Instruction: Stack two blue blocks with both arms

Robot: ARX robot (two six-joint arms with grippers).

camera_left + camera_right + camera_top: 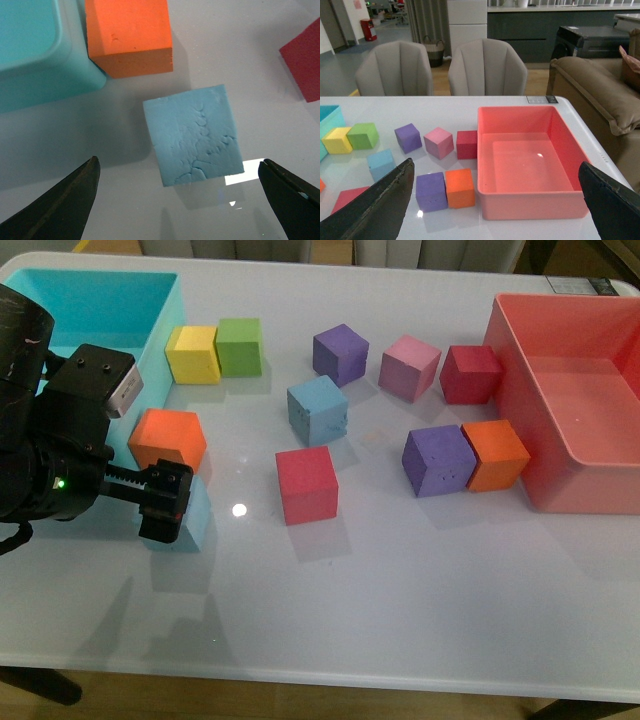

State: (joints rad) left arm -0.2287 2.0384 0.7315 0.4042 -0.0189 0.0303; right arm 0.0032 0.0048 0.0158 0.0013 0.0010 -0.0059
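Left gripper (179,161): fingers spread wide, nothing pinched; one blue block lies between them with a gap on each side, no contact visible.
First blue block (192,135): flat on the table, just off the near corner of the teal bin (160,335), with the orange cube (130,35) between it and the bin wall.
Second blue block (318,410): flat on the table, well apart from the teal bin, farther out than the yellow cube (192,353) and green cube (240,346) that sit beside the bin.
Right gripper (496,163): fingers spread, empty; its wrist view looks across the whole table, so the arm appears withdrawn from the teal bin side. Not visible in the front view.
Done: nothing stacked. Both blue blocks rest separately on the table.
Step in hand (judgement): left-arm approach to the first blue block, pre-grasp.
Remaining (judgement): close on the block, lift, carry and place one blue block on the other; right-arm involvement not yet begun.
Writing: none legible. A small label (540,99) at the far table edge is too small to read.
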